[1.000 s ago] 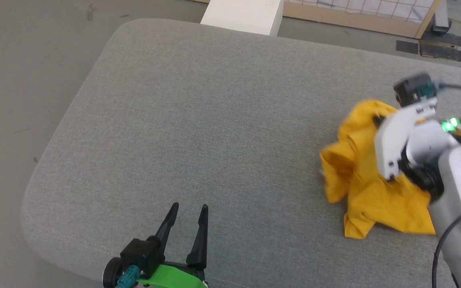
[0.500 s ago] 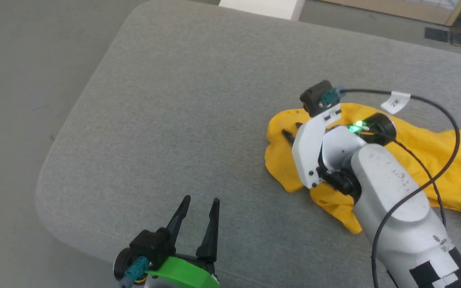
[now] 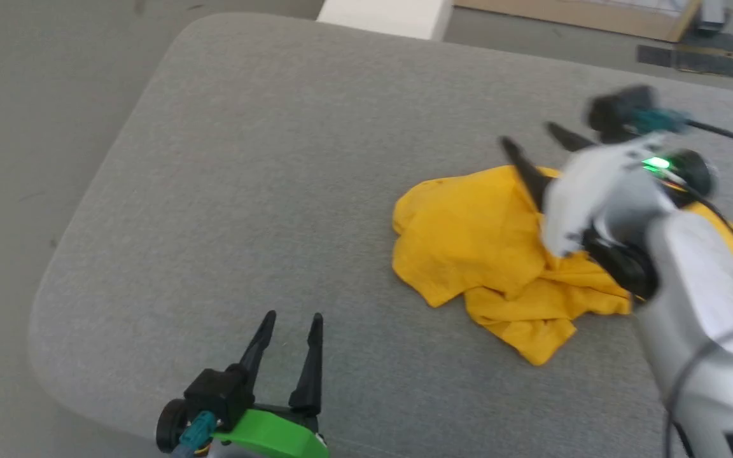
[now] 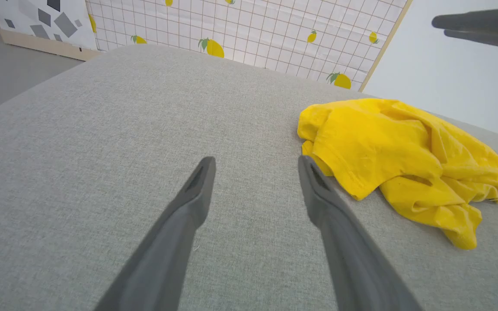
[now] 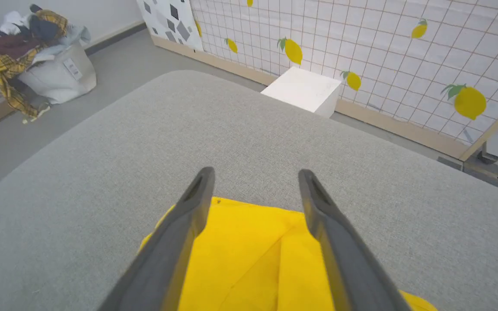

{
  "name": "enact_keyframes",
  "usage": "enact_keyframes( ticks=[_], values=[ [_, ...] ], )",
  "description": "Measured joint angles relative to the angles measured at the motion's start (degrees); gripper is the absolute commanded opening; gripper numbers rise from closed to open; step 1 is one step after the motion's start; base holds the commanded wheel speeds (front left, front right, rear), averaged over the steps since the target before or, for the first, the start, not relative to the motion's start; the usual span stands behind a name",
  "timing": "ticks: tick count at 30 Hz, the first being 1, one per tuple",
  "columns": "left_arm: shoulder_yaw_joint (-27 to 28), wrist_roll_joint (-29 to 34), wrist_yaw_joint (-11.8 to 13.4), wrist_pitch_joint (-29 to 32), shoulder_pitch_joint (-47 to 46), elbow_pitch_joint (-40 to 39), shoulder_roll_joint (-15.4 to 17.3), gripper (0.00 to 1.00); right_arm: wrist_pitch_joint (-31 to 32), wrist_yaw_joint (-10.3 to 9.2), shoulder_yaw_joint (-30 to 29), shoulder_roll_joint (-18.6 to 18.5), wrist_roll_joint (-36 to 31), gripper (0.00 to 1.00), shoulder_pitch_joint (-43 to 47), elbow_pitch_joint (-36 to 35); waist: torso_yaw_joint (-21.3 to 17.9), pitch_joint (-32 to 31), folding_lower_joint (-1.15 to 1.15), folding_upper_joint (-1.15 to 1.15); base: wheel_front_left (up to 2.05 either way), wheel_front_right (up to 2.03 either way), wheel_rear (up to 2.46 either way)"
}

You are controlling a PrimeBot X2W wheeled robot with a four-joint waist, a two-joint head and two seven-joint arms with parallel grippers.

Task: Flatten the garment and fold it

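**A:** What was the right hand (image 3: 535,145) doing at that point?

**B:** It had just let go. A second before, it was closed on a bunch of cloth. Here its two fingers stood wide apart with nothing between them, raised clear of the fabric and pointing away over the far side.

**A:** And the T-shirt (image 3: 468,235)?

**B:** It lay directly beneath and behind those fingers, a mustard-yellow heap on the right half of the grey fabric-covered desk (image 3: 265,159). It had been dragged in from nearer the right edge toward the middle. It was still rumpled, with layers doubled over one another and one corner trailing toward the robot. Only plain yellow faced up.

**A:** So was it flattened?

**B:** No. I judged that the pull had only repositioned it. That gave it bare desk on every side to spread over, but the spreading itself had not begun, and folding was further off still.

**A:** What about the left hand (image 3: 291,316)?

**B:** It was open too, as it had been throughout. It hovered low over the near edge of the desk, well apart from the shirt and holding nothing. From its own camera the nearest hem lay just past its right finger.

**A:** What came next, in your view?

**B:** Probably a hem or shoulder needed finding for each hand. In that heap the edges were hard to tell apart, so a pinch risked catching two layers.
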Motion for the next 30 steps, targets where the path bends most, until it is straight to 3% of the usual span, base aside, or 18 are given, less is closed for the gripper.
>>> enact_keyframes(
  ticks=[5, 13, 18, 24, 30],
  values=[
    [2.0, 1.4, -0.5, 0.0, 1.3, -2.4, 0.2, 1.0, -2.9, -0.01, -9.3, -0.9, -3.7, 1.0, 11.0, -11.0, -3.2, -0.9, 0.0, 0.0, 0.0, 0.0, 0.0],
    [3.8, 4.2, -1.1, 0.0, 4.3, -5.6, 0.2, 1.0, -14.8, -0.01, -23.8, 6.0, -14.7, 1.0, 31.9, -27.1, -8.1, -1.9, 0.0, 0.0, 0.0, 0.0, 0.0],
    [5.0, 4.2, -0.9, 0.0, 6.7, -6.4, 0.1, 1.0, -22.1, -0.01, -27.8, 6.6, -8.9, 1.0, 42.9, -26.9, -9.6, -2.9, 0.0, 0.0, 0.0, 0.0, 0.0],
    [4.4, 6.0, -0.7, 0.4, 8.4, -5.6, 0.2, 1.0, -26.9, -0.01, -27.9, 6.6, -5.6, 1.0, 46.6, -23.8, -11.0, -4.5, 0.0, 0.0, 0.0, 0.0, 0.0],
    [-1.7, 8.1, -4.3, 11.5, 1.4, -4.9, 1.2, 1.0, -26.5, -0.01, -27.9, 6.6, -5.6, 1.0, 45.2, -23.8, -11.0, -4.5, 0.0, 0.0, 0.0, 0.0, 0.0]
  ],
)
